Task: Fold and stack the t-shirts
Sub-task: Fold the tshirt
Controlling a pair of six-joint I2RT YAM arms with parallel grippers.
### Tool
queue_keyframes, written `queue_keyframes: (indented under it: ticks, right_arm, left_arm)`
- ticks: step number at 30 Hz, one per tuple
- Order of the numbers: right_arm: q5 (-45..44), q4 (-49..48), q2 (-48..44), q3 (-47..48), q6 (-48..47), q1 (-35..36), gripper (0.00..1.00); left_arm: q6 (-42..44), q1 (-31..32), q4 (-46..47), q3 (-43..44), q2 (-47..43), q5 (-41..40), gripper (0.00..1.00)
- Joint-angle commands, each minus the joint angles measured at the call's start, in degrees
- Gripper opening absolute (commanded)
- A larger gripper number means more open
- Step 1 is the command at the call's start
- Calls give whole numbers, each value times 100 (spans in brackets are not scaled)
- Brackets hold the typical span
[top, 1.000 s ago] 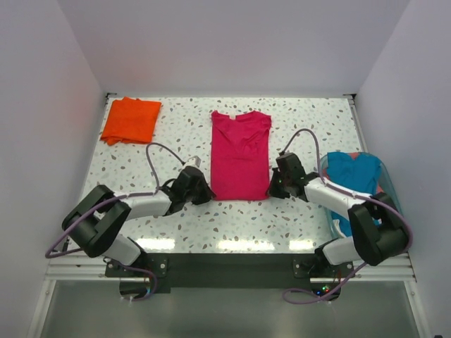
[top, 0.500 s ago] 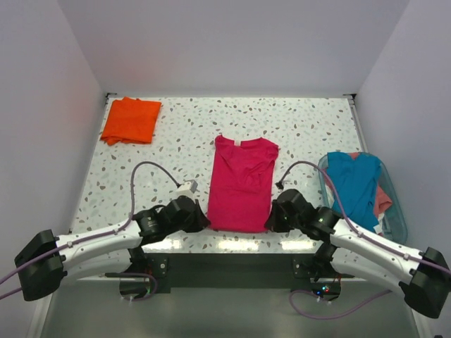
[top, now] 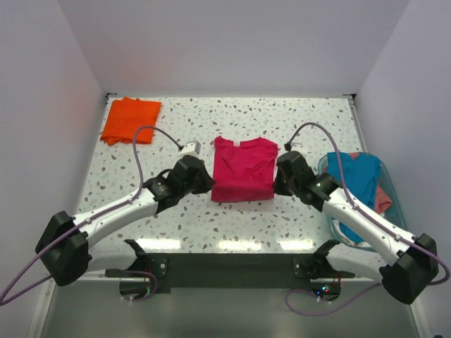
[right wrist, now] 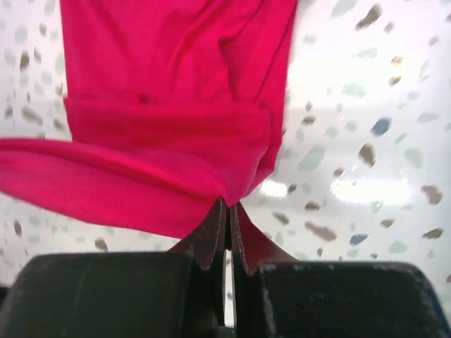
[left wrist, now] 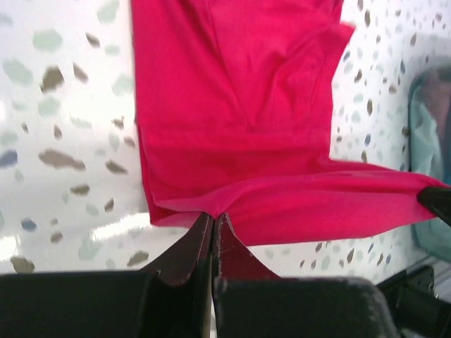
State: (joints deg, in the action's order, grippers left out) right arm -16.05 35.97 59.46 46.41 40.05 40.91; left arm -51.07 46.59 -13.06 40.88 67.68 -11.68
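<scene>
The magenta-red t-shirt (top: 243, 167) lies mid-table with its bottom hem lifted and carried back over the body. My left gripper (top: 208, 184) is shut on the hem's left corner (left wrist: 211, 211). My right gripper (top: 276, 184) is shut on the hem's right corner (right wrist: 229, 201). The hem stretches taut between them above the shirt. The folded bright orange t-shirt (top: 131, 119) lies at the far left corner. The teal-blue t-shirt (top: 352, 174) lies in the tub at the right, over the salmon-pink t-shirt (top: 382, 198).
The clear blue-rimmed plastic tub (top: 398, 225) stands at the table's right edge, close to my right arm. White walls enclose the speckled table (top: 296, 120) on three sides.
Both grippers pulled the shirt toward the near edge, then lifted its bottom hem and carried it away from the bases over the body, so the shirt now looks shorter.
</scene>
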Motion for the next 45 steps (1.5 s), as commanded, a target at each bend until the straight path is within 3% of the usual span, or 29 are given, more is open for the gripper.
queue_keyframes:
  ticks: [1,7,20,25,28,29,30,32,33,34,36,38,39,41,42,43,44,45]
  right_arm:
    - [32,-213,581,710,-638,-749,0]
    - [462,-564,1620,1791,-938,-1453,0]
    - [1596,-907,4897,4172,-1061,-2561,0]
    - [1903,-1003,6206,5148,-947,-2877,3]
    - [1852,-419,6726,5973,-1147,-2957,29]
    - [1799,-284,6771,6298,-1210,-2957,47]
    - [1677,-196,6745,6345,-1254,-2957,55]
    - [1623,-300,6405,6197,-1307,-2957,67]
    - [1475,-379,6263,5908,-1298,-2957,76]
    - [1247,-449,6097,5775,-1316,-2957,77]
    - [1061,-494,5674,5353,-1333,-2904,78]
    - [623,-520,5411,4933,-1368,-2730,77]
    - [491,-599,5140,4773,-1403,-2650,77]
    - [366,-862,4936,4379,-1413,-2457,74]
    - [436,-968,4822,4254,-1421,-2412,70]
    - [523,-1177,4812,4175,-1447,-2368,59]
    - [646,-1249,4838,4122,-1474,-2272,52]
    - [673,-1267,4977,4139,-1509,-2228,37]
  left_arm:
    - [641,-457,453,735,455,254,0]
    - [1020,-984,471,2246,1642,535,0]
    - [1327,-2179,699,4365,4366,1412,0]
    - [1301,-2602,1488,4963,5307,2089,0]
    - [1450,-2778,1403,5437,5650,2407,21]
    - [1477,-2795,1411,5482,5677,2521,46]
    - [1512,-2813,1464,5483,5625,2583,55]
    - [1608,-2839,1701,5256,5432,2557,82]
    - [1618,-2839,1780,5133,5179,2531,90]
    - [1609,-2848,1885,4870,5037,2391,94]
    - [1600,-2848,1904,4553,4711,2259,95]
    - [1504,-2840,1719,4324,4414,1909,86]
    - [1477,-2831,1789,4010,4307,1854,80]
    - [1477,-2743,1833,3753,4070,1687,54]
    - [1529,-2691,1859,3612,4017,1678,44]
    - [1608,-2577,1834,3576,3981,1626,30]
    - [1652,-2506,1825,3558,3946,1599,23]
    - [1740,-2375,1798,3532,3946,1590,17]
